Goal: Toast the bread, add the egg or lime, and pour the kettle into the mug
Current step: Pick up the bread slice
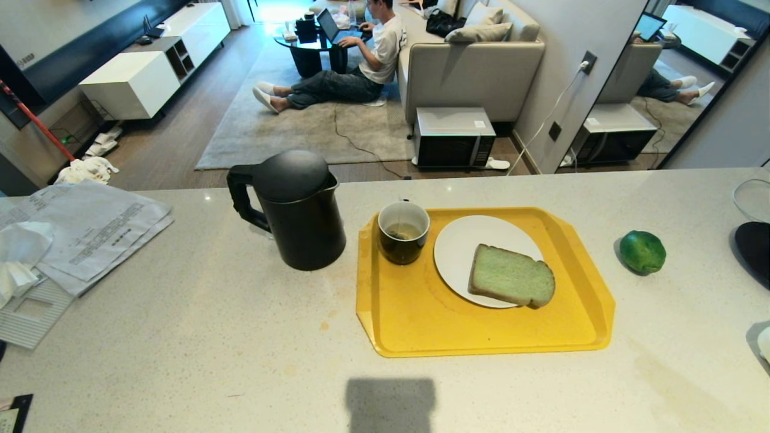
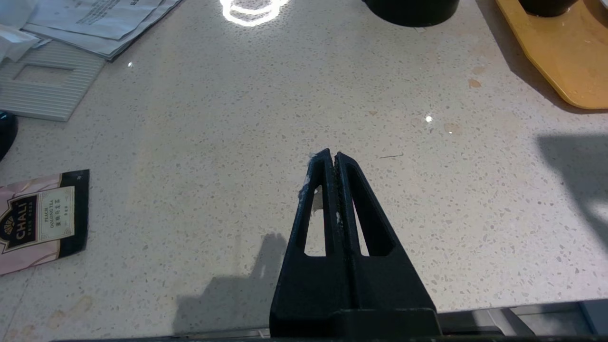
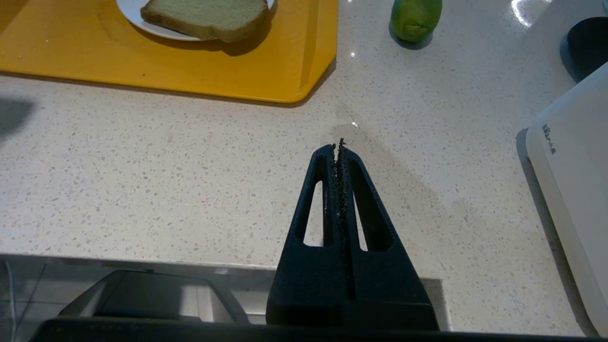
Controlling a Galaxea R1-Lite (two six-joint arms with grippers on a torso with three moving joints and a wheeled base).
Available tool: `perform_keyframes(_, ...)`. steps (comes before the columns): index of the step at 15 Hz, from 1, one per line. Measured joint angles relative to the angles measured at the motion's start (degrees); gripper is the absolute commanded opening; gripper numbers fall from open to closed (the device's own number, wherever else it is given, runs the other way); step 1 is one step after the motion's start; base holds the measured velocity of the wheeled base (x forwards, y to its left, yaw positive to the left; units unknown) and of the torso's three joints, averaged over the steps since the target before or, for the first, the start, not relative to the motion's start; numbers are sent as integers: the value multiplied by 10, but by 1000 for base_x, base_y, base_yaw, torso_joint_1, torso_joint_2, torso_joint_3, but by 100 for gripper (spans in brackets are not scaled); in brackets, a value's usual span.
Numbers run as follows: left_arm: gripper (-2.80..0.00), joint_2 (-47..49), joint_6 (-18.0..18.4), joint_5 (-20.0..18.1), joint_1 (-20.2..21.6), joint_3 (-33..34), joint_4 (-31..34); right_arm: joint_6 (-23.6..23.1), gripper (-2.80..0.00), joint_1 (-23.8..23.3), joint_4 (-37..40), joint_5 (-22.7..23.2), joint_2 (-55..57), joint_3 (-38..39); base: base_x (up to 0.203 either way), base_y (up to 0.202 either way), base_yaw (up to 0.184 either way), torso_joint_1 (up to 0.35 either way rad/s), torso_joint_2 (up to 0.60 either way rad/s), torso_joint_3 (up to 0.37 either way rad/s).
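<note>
A pale green slice of bread lies on a white plate on the yellow tray. The dark mug with a tea bag stands on the tray's far left corner. To its left, off the tray, stands the black kettle. The lime rests on the counter right of the tray. No egg shows. My left gripper hangs shut and empty over bare counter near the front edge. My right gripper is shut and empty too, in front of the tray's right corner.
Papers and tissue lie at the counter's left, with a tea packet nearby. A white appliance sits at the right, a dark round object behind it. Beyond the counter a person sits on the floor.
</note>
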Motion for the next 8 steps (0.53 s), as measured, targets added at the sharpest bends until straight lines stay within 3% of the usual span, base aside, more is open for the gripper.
perform_keyframes(5,-280,0,0,0,0,0,0,-10,-280,0,0,-4,0,-1,0,0,0,0,0,0)
perform_keyframes(8,-280,0,0,0,0,0,0,-15,-280,0,40,14,19,-60,0,0,0,0,0,0)
